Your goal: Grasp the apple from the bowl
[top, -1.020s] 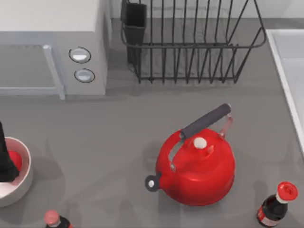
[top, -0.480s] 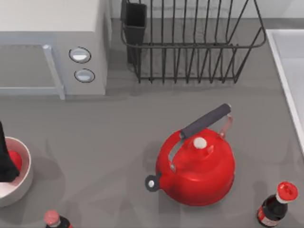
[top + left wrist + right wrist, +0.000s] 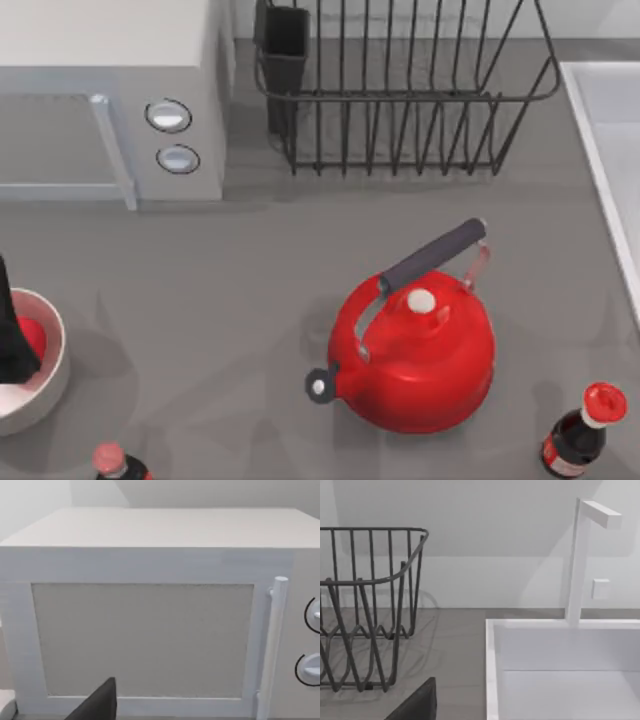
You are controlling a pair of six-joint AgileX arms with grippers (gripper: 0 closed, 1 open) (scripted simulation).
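At the left edge of the top view, the bowl is cut off by the frame, and the left gripper covers part of the apple inside it. The bottle at lower left runs off the bottom edge; the bottle at lower right is just inside the frame. The rack and microwave are clipped at the top, the sink at the right.

Glossy red apple in a white bowl. Red kettle with dark grey handle. Pale grey microwave, black wire dish rack, grey countertop, white sink.
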